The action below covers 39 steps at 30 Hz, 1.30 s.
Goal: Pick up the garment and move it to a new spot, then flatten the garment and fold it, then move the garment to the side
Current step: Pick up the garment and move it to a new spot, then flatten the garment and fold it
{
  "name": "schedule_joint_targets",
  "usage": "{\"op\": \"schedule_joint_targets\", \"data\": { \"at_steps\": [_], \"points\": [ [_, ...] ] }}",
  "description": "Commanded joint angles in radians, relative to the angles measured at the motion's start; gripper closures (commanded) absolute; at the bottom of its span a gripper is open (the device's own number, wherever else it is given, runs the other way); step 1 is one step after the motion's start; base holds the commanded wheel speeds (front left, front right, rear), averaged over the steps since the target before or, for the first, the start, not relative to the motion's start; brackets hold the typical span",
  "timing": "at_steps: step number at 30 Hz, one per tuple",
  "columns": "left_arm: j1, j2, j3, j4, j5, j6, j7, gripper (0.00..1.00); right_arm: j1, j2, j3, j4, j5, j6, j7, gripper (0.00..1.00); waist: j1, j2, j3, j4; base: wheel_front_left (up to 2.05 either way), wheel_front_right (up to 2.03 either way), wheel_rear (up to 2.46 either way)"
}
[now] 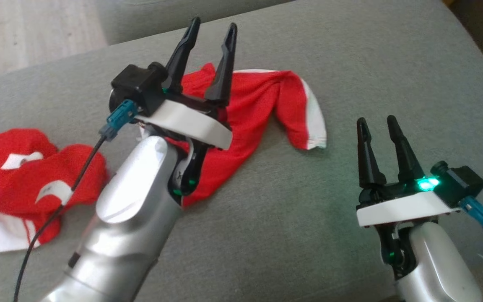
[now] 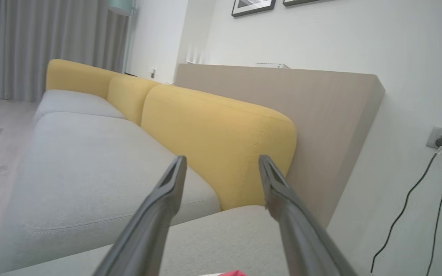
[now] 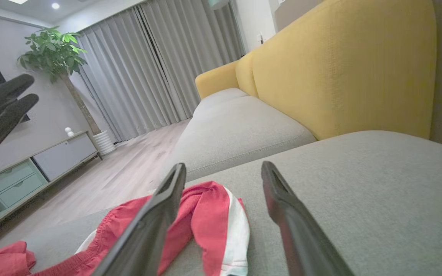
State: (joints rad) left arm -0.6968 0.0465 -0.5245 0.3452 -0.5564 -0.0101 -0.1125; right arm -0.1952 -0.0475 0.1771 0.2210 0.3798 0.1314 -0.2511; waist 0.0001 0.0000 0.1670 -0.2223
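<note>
The garment [image 1: 262,105] is red cloth with white trim, lying crumpled on the grey sofa seat [image 1: 292,218]. My left gripper [image 1: 214,25] hangs above its far-left part, open, with nothing between the fingers. In the left wrist view the left gripper [image 2: 223,161] points at the yellow backrest, and a red sliver of the garment [image 2: 232,273] peeks in at the bottom edge. My right gripper [image 1: 377,121] stands open to the right of the garment, clear of it. In the right wrist view the garment [image 3: 209,214] lies at the lower left.
A second heap of red and white cloth [image 1: 15,176] lies at the left; my left arm hides whether it joins the garment. Yellow back cushions [image 2: 221,142] line the seat's far side. Wooden floor [image 3: 121,172], a cabinet [image 3: 52,157] and a potted plant [image 3: 52,50] lie beyond.
</note>
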Motion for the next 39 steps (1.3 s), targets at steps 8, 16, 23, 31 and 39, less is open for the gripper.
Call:
{"op": "schedule_joint_targets", "data": {
  "at_steps": [8,16,23,31,39],
  "points": [
    [0.062,0.155,0.084,-0.029,0.022,-0.006,-0.098,0.0,0.0,-0.003,-0.013,-0.03,-0.044,-0.001,-0.011,0.0,-0.0001,0.0,-0.046,0.124,0.0,0.0,0.0],
    [0.313,0.25,0.147,-0.103,0.045,0.026,-0.144,0.0,0.041,-0.003,-0.035,-0.015,-0.1,-0.001,-0.011,0.0,-0.0001,0.0,-0.095,0.222,0.0,0.0,0.0],
    [0.506,0.201,0.205,-0.197,0.094,0.057,-0.149,0.0,0.07,-0.003,-0.046,-0.007,-0.12,-0.001,-0.011,0.0,-0.0001,0.0,-0.115,0.258,0.0,0.0,0.0],
    [0.568,0.121,0.266,-0.248,0.161,0.032,-0.149,0.0,0.08,-0.003,-0.041,0.002,-0.122,-0.001,-0.011,0.0,-0.0001,0.0,-0.126,0.26,0.0,0.0,0.0],
    [0.578,0.07,0.308,-0.241,0.22,-0.024,-0.149,0.0,0.073,-0.003,-0.024,0.006,-0.139,-0.001,-0.011,0.0,-0.0001,0.0,-0.119,0.267,0.0,0.0,0.0]
  ]
}}
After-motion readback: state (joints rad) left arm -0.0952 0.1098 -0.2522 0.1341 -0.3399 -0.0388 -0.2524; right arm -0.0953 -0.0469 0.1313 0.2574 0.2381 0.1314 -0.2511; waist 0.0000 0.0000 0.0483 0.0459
